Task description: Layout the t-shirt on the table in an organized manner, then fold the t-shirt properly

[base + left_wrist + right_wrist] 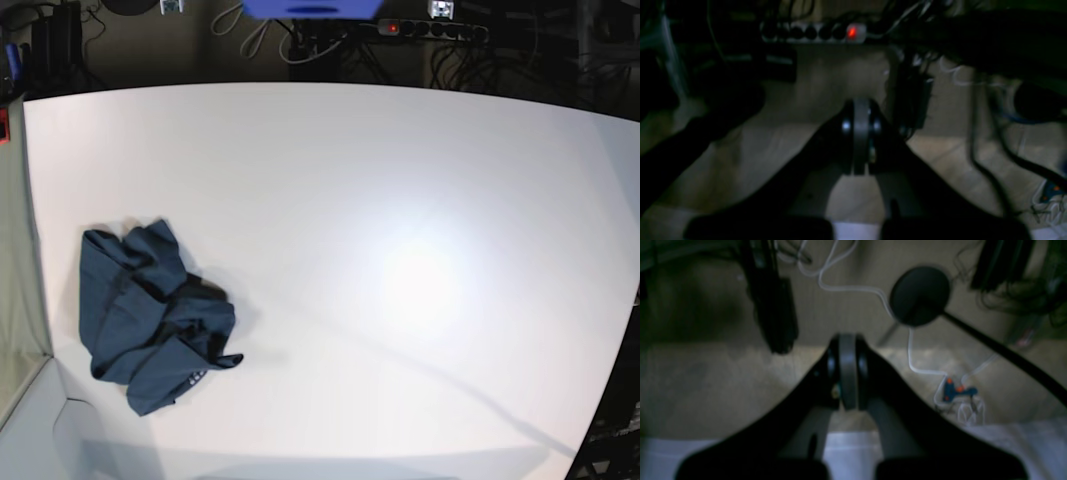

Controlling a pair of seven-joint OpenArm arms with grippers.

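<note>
Here, crumpled t-shirt [150, 312] loose on the table [400, 200], no container.

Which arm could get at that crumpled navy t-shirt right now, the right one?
Probably yes. The t-shirt lies bunched in the base view's left part, the right arm's side, with bare white table all around and nothing over it. Only the arms' gripper tips appear in that view, so reach is a guess.
</note>
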